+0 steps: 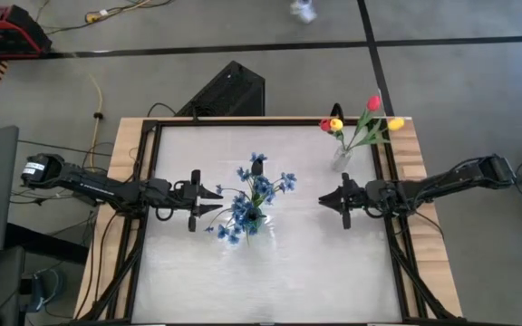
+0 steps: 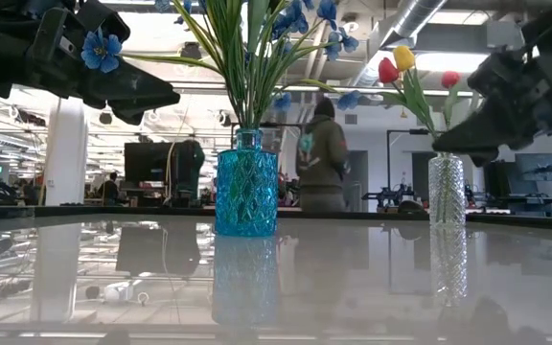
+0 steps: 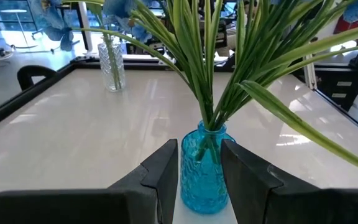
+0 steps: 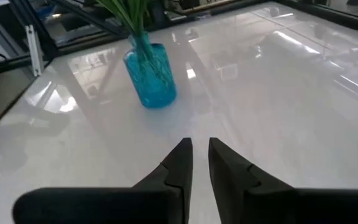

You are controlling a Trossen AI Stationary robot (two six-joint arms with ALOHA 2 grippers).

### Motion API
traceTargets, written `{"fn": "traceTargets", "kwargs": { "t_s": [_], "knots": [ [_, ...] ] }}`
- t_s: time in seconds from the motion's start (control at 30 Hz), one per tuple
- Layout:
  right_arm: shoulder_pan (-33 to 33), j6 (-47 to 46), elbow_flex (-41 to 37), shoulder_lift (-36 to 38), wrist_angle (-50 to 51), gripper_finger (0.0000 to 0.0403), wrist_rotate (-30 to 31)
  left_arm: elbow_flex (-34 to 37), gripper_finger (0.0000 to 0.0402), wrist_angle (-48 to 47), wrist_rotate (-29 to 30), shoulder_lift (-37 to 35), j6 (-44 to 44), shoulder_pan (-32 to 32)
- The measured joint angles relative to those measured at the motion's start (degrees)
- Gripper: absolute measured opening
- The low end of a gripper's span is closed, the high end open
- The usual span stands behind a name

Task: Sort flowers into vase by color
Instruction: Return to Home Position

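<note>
Both my arms are dark and slender, jointed tubes with black cables running along them. My left arm point(image 1: 98, 186) wears a white label at its nine o'clock end. My left gripper point(image 1: 217, 200) and right gripper point(image 1: 323, 201) have matte black, wedge-shaped fingers point(image 3: 164, 174) tapering to blunt tips.

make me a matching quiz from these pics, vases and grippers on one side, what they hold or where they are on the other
Column one:
1. blue vase
2. clear vase
3. left gripper
4. right gripper

Column two:
a. holds red and yellow tulips
b. holds blue sprays
c. in the air, close beside the blue vase
d. in the air, nearer the clear vase

Pairs: 1-b, 2-a, 3-c, 4-d
</note>
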State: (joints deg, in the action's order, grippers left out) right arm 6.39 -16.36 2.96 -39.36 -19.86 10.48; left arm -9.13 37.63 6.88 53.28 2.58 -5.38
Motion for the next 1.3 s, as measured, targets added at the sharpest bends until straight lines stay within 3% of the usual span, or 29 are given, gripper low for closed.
{"fn": "traceTargets", "kwargs": {
  "t_s": [0.47, 0.6, 0.77, 1.1, 1.3],
  "knots": [
    [-10.03, 6.23, -2.51, 0.66, 2.25, 0.0035, -2.32, 0.0, 0.0109, -2.48, 2.05, -2.54, 0.2, 1.77],
    [-14.68, 7.19, -2.54, 0.88, 3.55, 0.0018, -6.71, 0.02, 0.0109, -8.67, 2.58, -7.61, 1.2, 4.01],
    [-19.73, 7.9, -2.56, 0.86, 4.9, 0.0029, -9.34, 0.02, 0.0109, -15.36, 2.16, -14.76, 1.36, 4.91],
    [-27.49, 9.33, -2.6, 0.86, 4.29, 0.0023, -16.52, 6.8, 0.0109, -15.33, 1.59, -29.68, 0.62, 5.27],
    [-28.93, 9.4, -2.62, 0.86, 4.42, 0.0039, -16.57, 8.48, 0.0109, -20.49, 0.29, -36.8, 0.97, 6.3]
  ]
}}
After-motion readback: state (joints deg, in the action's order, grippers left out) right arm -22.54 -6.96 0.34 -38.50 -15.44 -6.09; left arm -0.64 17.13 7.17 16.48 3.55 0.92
